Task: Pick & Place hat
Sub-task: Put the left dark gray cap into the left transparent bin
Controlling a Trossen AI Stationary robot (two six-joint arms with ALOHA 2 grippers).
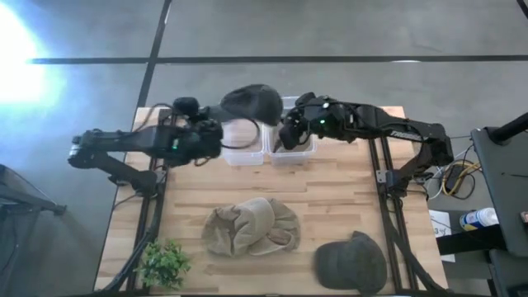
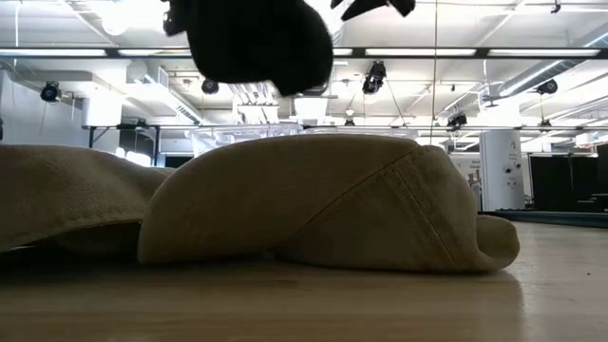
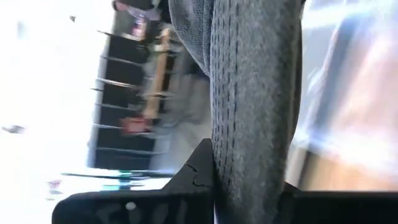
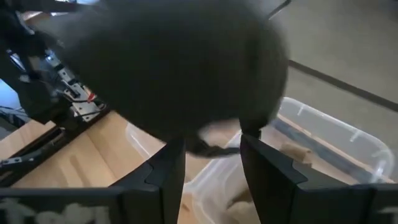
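No readable text, no labels, brands, numbers or signs legible in any view, faint lettering on the right dark arm (image 1: 412,130) too small to make out

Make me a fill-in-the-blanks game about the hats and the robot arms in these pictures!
1. The dark hat hangs in the air above the two clear ___ at the table's far edge.
2. The ___ hats lie heaped mid-table.
3. The left gripper is shut on the ___ hat.
4. In the near left corner stands a small green ___.

Missing words: bins; tan; dark; plant
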